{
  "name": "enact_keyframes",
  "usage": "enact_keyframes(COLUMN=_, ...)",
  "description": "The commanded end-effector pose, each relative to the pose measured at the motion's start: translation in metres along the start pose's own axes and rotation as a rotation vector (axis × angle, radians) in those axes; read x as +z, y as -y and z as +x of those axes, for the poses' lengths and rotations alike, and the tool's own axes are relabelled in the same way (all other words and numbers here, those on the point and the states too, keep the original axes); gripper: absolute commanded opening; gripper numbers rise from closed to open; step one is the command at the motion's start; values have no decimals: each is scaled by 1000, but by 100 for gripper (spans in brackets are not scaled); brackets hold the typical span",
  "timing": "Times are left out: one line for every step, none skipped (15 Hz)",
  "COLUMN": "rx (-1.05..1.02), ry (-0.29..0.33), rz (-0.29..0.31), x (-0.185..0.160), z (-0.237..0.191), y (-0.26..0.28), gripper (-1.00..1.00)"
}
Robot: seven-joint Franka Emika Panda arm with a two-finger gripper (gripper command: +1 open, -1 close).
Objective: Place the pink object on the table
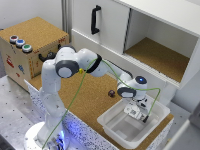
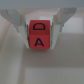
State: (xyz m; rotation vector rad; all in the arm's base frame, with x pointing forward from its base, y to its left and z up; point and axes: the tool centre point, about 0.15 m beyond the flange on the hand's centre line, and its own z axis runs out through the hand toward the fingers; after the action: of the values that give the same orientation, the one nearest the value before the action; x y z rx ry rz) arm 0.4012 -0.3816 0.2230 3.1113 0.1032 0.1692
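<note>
The pink object (image 2: 39,34) is a reddish-pink cube with the black letters D and A on its faces, and it fills the middle of the wrist view. My gripper (image 2: 40,26) is shut on it, one finger pressed against each side. White tub floor lies behind the cube. In the exterior view my gripper (image 1: 134,111) reaches down into the white plastic tub (image 1: 107,122), which stands on the cork-brown table (image 1: 90,100). There the hand hides the cube.
A small dark ball (image 1: 111,93) lies on the cork just beside the tub. A wooden box with coloured buttons (image 1: 30,45) stands at the exterior view's left. The white cabinet (image 1: 160,55), one door open, stands behind the table.
</note>
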Motion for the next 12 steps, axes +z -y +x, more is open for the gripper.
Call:
enact_keyframes(rx=70, ry=-136, rz=-1, x=-84, z=1, y=64, gripper=-100)
enact_keyframes(rx=71, ry=-177, rz=6, x=-105, z=2, y=77, gripper=-100)
enact_keyframes(rx=65, ry=-212, rz=13, x=-124, z=3, y=90, gripper=-100)
enact_keyframes(rx=54, ry=-236, rz=18, x=-140, z=4, y=105, gripper=-100)
enact_keyframes(rx=42, ry=-253, rz=25, x=-149, z=4, y=119, gripper=-100)
enact_keyframes(rx=24, ry=-257, rz=31, x=-155, z=5, y=135, gripper=-100)
enact_keyframes(rx=10, ry=-255, rz=39, x=-156, z=6, y=148, gripper=-100)
enact_keyframes(rx=-9, ry=-251, rz=36, x=-156, z=7, y=164, gripper=-100)
enact_keyframes(rx=-26, ry=-239, rz=41, x=-154, z=8, y=180, gripper=-100)
enact_keyframes(rx=-52, ry=-232, rz=45, x=-152, z=9, y=197, gripper=-100)
enact_keyframes(rx=-73, ry=-222, rz=50, x=-150, z=9, y=216, gripper=-100)
enact_keyframes(rx=-88, ry=-212, rz=54, x=-147, z=9, y=231, gripper=-100)
